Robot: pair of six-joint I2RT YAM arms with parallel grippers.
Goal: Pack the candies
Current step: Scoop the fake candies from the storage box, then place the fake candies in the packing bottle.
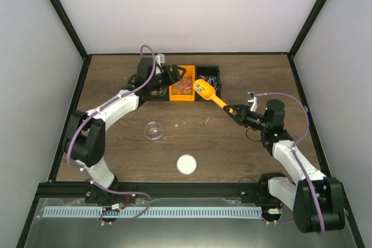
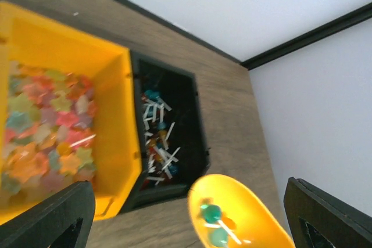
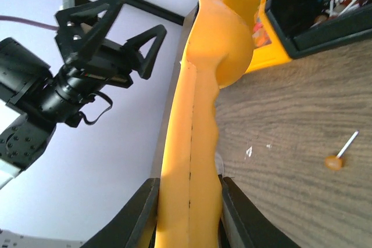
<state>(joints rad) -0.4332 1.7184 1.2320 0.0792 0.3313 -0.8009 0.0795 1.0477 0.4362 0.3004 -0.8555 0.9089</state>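
Observation:
Star-shaped multicoloured candies (image 2: pixel 46 126) fill a yellow bin (image 2: pixel 113 85). Beside it, a black bin (image 2: pixel 197 114) holds small stick candies (image 2: pixel 158 143). My right gripper (image 1: pixel 233 111) is shut on the handle of an orange scoop (image 3: pixel 192 161). The scoop's bowl (image 1: pixel 203 89) hangs in front of the black bin with a few green candies (image 2: pixel 210 213) in it. My left gripper (image 1: pixel 174 75) stands open above the bins with nothing between its fingers (image 2: pixel 55 219). It also shows in the right wrist view as the left gripper (image 3: pixel 110 33).
A clear round cup (image 1: pixel 153 130) stands on the wooden table mid-left. Nearer the front edge lies a white round lid (image 1: pixel 186 164). One stray stick candy (image 3: pixel 334 162) and small crumbs lie on the table before the bins.

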